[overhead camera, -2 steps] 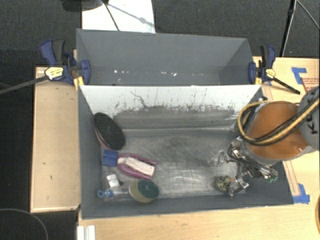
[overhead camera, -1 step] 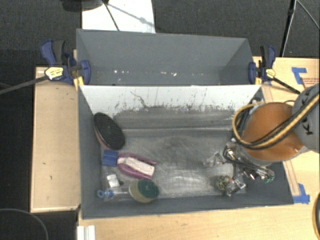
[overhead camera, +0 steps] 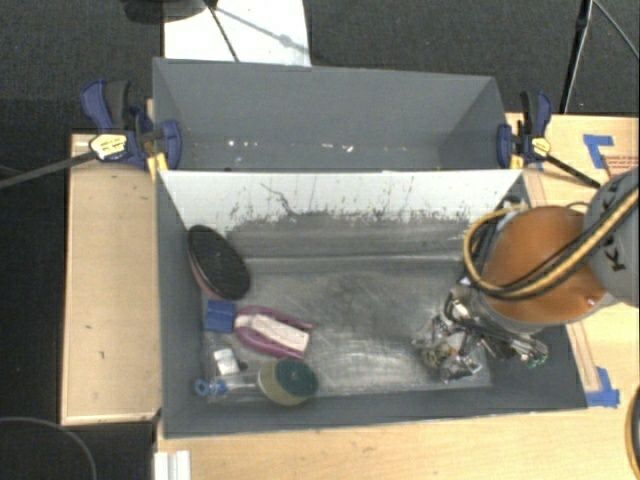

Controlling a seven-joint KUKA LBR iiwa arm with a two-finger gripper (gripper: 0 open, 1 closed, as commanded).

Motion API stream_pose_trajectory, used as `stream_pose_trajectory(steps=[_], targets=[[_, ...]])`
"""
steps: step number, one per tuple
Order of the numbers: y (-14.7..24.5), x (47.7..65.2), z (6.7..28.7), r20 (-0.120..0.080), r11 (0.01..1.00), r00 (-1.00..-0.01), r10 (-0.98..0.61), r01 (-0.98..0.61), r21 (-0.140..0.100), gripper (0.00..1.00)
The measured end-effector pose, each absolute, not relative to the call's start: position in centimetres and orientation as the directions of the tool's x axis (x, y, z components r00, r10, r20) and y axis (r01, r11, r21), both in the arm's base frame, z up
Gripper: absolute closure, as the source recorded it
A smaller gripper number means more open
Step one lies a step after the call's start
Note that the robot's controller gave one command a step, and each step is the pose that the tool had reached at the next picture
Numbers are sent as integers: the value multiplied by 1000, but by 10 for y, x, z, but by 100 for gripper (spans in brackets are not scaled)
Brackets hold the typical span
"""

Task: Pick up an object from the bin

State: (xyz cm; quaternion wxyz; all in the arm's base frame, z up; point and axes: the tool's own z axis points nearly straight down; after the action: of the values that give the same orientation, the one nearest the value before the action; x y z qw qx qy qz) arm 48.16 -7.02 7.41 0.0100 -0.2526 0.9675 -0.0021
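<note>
The gripper (overhead camera: 452, 353) sits low over the bare floor of the bin (overhead camera: 360, 303), lower right; whether it is released or clenched cannot be told. This looks like the reaching step. The things to pick lie close together, lower left: one black oval brush (overhead camera: 218, 261), one blue block (overhead camera: 220, 316), one pink-purple packet (overhead camera: 272, 334) and one green-topped disc (overhead camera: 289, 380). The next move likely calls for travelling left.

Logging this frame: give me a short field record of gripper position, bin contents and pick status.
bin: grey metal, middle of floor bare
gripper: low in the near right corner
things: black oval brush, blue block, pink-purple piece, green-topped disc, all near the left wall
gap: gripper apart from all of them
pick status: nothing seen lifted
</note>
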Motion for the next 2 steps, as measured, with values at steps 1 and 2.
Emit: stream_pose_trajectory(steps=[1, 2], targets=[[-70, 483, 98, -5, 873, -873, -487, -487, -2, 100], [-70, 484, 98, -5, 874, -874, -487, -487, -2, 100]])
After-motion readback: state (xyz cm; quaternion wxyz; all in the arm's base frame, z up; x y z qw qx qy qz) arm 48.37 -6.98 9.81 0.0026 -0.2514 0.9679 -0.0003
